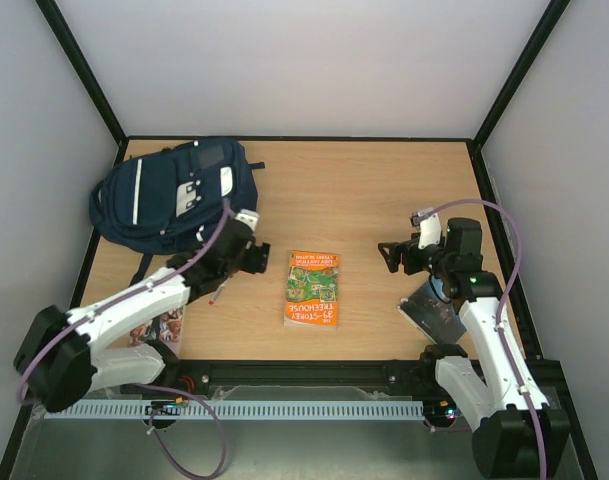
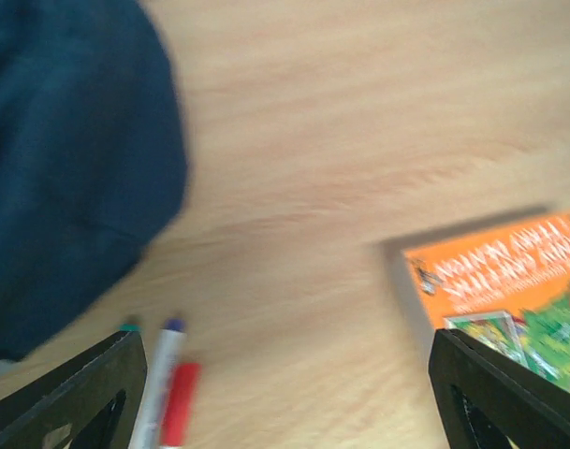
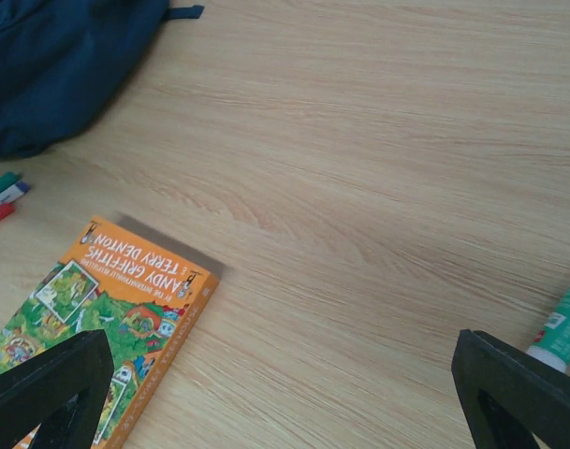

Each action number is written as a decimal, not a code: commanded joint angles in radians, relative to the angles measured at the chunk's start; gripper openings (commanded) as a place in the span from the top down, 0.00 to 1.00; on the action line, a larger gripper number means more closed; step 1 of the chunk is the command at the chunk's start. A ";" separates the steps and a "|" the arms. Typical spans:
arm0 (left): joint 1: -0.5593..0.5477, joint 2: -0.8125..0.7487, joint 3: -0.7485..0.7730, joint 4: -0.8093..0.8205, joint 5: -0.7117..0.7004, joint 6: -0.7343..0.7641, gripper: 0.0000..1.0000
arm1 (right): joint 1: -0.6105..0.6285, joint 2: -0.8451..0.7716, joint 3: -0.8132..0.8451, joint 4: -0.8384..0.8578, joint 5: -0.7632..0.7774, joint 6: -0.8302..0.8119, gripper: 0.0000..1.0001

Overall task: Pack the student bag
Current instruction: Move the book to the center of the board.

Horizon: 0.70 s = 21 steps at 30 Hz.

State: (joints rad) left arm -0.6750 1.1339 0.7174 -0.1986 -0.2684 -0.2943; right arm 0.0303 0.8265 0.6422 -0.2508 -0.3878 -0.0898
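Two claws hung open over the desk (image 1: 384, 190), and neither held anything. The left claw (image 2: 285, 402) had its jaws spread wide with only bare wood between them. Three pens (image 2: 163, 388) lay close together just beside one of its fingers, and a corner of the orange book (image 2: 509, 271) reached toward the other. A close from there would likely have caught nothing. A slight drift toward the pens might have pinched two at once or sent the round barrels rolling.

The right claw (image 3: 285, 393) was just as wide and just as empty. The same book (image 3: 107, 318) lay off one finger and a glue stick (image 3: 558, 325) sat right by the other, where a careless sweep could have knocked it away. I could not tell whether the stick stood or lay. The book rested flat on the wood and offered only a thin edge, so the fingers might well have skated over the cover or shoved it along. It lay between both claws, so two arms reaching for it risked a bump.

Farthest off was the backpack (image 1: 169, 195), just beyond the left claw toward the far left corner and well apart from the right claw. It lay slumped and soft, and I could not tell whether it was unzipped. Limp fabric might have folded shut against anything pushed in.
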 commanded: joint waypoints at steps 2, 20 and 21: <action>-0.152 0.180 0.099 0.055 0.032 -0.018 0.15 | -0.012 -0.021 -0.027 -0.019 -0.099 -0.077 0.01; -0.379 0.868 0.616 0.060 -0.069 -0.056 0.01 | -0.019 -0.042 -0.034 -0.025 -0.109 -0.129 0.01; -0.380 0.894 0.643 0.038 -0.078 -0.048 0.01 | -0.019 -0.043 -0.034 -0.025 -0.105 -0.129 0.01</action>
State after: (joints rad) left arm -1.0508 1.9533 1.2804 -0.1143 -0.2756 -0.3626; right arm 0.0189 0.7986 0.6186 -0.2600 -0.4896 -0.2008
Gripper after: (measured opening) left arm 0.992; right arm 0.996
